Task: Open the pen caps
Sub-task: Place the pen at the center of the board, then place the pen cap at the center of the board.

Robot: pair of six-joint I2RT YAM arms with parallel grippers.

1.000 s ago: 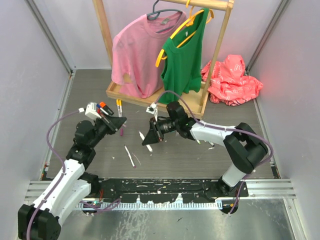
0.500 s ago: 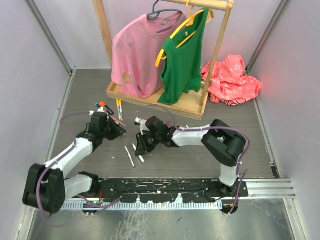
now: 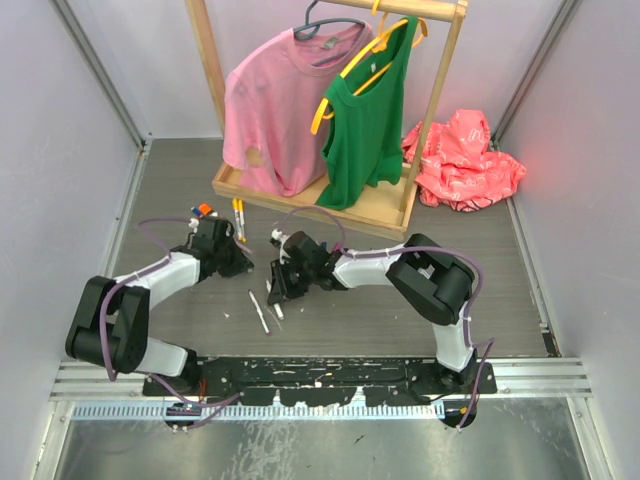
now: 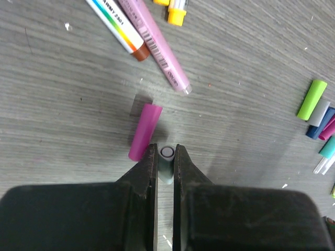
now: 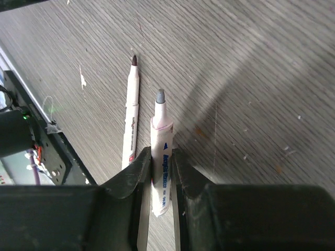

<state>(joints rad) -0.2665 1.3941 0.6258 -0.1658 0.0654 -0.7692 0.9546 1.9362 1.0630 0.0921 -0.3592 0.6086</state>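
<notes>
In the left wrist view my left gripper [image 4: 166,157] is shut on a small pale grey-teal pen cap [image 4: 167,163], held just above the floor. A magenta cap [image 4: 145,131] lies right beside its tip. A green cap [image 4: 312,99] and several other caps [image 4: 324,125] lie at the right edge. My right gripper [image 5: 161,159] is shut on a white marker barrel [image 5: 160,167] whose grey tip is bare. Another uncapped marker [image 5: 131,123] lies just left of it. In the top view the left gripper [image 3: 238,265] and right gripper [image 3: 276,285] are low and close together.
A pink marker [image 4: 157,49], a white rainbow-printed marker [image 4: 118,26] and yellow-capped pens [image 4: 176,14] lie beyond the left gripper. A wooden clothes rack base [image 3: 375,215] with a pink shirt and green top stands behind. A red cloth [image 3: 465,160] lies back right. A black rail [image 3: 320,372] runs along the near edge.
Both arms have come down to the floor from a raised pose. The right gripper has moved left with its marker, and the left gripper has dropped beside the loose markers.
</notes>
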